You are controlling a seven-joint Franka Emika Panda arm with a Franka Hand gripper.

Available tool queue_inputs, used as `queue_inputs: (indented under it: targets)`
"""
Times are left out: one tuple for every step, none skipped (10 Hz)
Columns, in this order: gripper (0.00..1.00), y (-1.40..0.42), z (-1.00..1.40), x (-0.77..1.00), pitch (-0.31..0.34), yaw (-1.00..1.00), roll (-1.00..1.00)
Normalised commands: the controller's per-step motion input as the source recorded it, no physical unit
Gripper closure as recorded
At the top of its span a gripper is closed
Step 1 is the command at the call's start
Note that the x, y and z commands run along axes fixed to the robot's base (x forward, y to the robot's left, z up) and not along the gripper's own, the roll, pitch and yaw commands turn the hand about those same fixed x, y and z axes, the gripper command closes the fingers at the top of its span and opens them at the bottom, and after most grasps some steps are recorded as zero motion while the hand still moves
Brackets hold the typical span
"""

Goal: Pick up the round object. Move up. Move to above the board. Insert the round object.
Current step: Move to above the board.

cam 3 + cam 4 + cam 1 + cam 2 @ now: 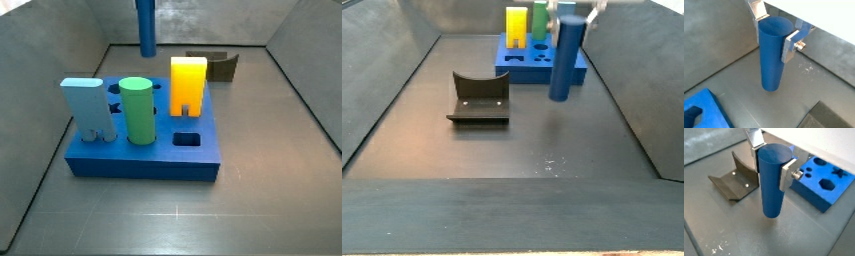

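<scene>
Between gripper (773, 162) fingers, round object (773, 180) upright.

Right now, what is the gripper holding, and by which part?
The gripper holds the round object near its top end, fingers on opposite sides, above the floor.

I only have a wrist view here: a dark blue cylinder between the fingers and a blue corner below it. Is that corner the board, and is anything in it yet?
Observer: Yes, it is the board. A side view shows three pieces standing in it: a light blue peg, a green cylinder and a yellow peg.
Operator: Is any hole free?
Observer: Yes, one open hole shows in front of the yellow peg.
Operator: Is the gripper above the board?
Observer: No. The gripper is shut on the round object, which in a side view hangs short of the board, apparently off the floor, with the fixture off to one side.
</scene>
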Motion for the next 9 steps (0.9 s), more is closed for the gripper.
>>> queue_inputs:
  targets:
    - [1.0,-0.07,1.0,-0.01,-0.051,-0.06,0.08]
    - [1.0,-0.07,1.0,-0.01,-0.037,-0.06,0.08]
    - [1.0,-0.06,1.0,-0.01,-0.012,-0.04,0.07]
    - [1.0,-0.06,1.0,-0.01,0.014,-0.03,0.07]
    - [1.0,-0.05,1.0,0.0,0.048,-0.02,0.06]
    - [1.0,-0.05,1.0,0.0,0.072,-0.02,0.05]
    - [1.0,-0.04,1.0,0.01,0.089,-0.01,0.04]
    - [1.0,-0.04,1.0,0.01,0.091,0.0,0.04]
    - [1.0,-0.04,1.0,0.01,0.091,0.0,0.03]
